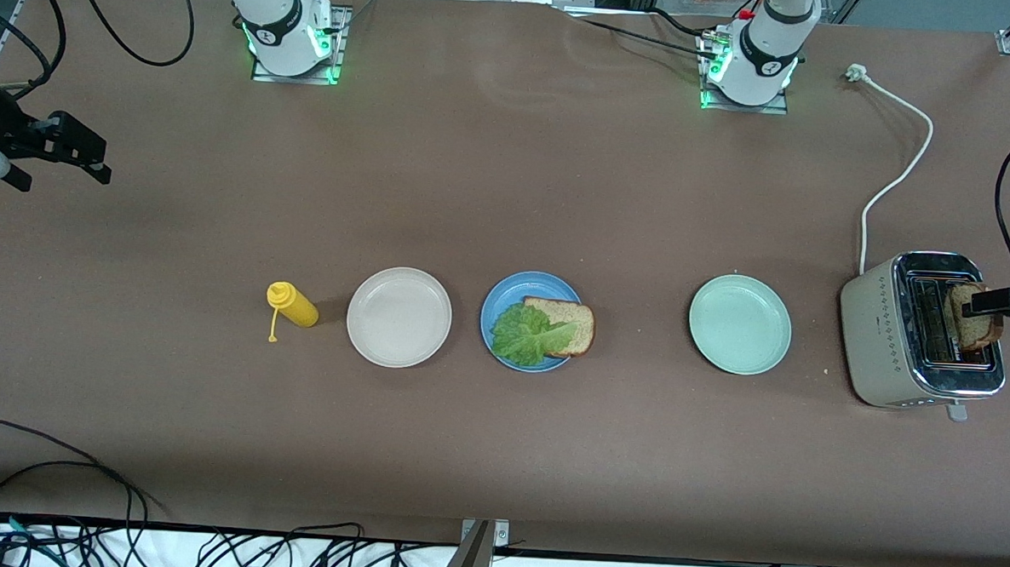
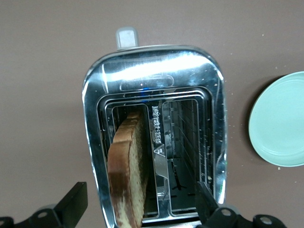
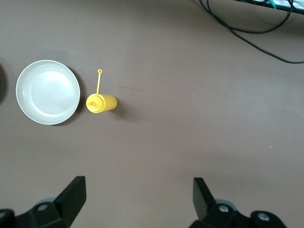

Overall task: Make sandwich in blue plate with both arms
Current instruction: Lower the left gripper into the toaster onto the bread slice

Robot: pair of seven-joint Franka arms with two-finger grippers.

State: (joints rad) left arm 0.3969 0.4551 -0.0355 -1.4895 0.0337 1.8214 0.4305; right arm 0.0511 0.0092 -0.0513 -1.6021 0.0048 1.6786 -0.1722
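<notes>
On the brown bench [image 1: 509, 190], three plates lie in a row; the middle one, the blue plate [image 1: 504, 305], carries one bread slice [image 1: 576, 325] and one lettuce leaf [image 1: 527, 334], with one yellow squeeze bottle [image 1: 293, 305] beside the beige plate [image 1: 399, 316]. The left gripper [image 2: 137, 204] hovers over the toaster [image 1: 903, 335], fingers [image 2: 73, 204] spread wide astride a second slice [image 2: 128, 175] standing in one slot, not touching it. The right gripper [image 3: 137, 199] waits, fingers spread and empty, above bare bench at the right arm's end.
</notes>
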